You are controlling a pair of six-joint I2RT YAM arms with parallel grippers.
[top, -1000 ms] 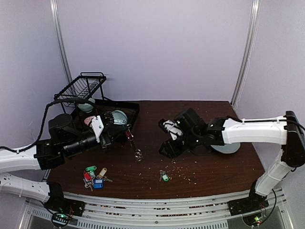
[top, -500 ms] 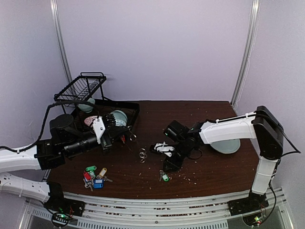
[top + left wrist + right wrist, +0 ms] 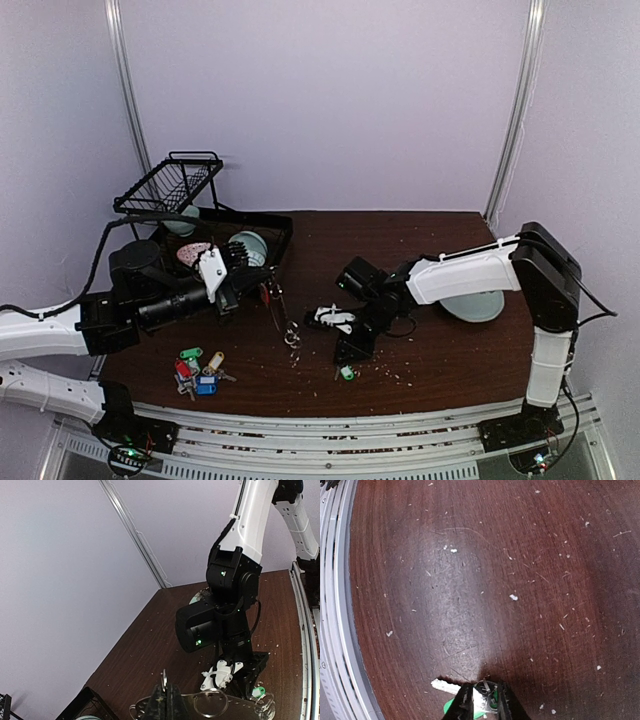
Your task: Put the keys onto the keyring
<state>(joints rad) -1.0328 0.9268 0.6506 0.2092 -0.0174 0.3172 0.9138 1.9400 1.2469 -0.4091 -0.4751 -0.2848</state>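
My left gripper is shut on the rim of the silver keyring, which hangs tilted above the table; in the left wrist view the left gripper pinches the keyring, whose wire rings run off to the right. On the table just right of it lies a key with a green tag. My right gripper is down on that key. In the right wrist view the right gripper has its narrowed jaws pressed on the silver head of the green-tagged key. Several more tagged keys lie front left.
A wire dish rack and a black tray holding plates stand at the back left. A pale green plate lies under the right arm. Crumbs dot the dark wooden table.
My right arm swung down and inward onto the green-tagged key while its jaws narrowed from wide open. The left gripper kept hold of the keyring, which shifted only slightly.
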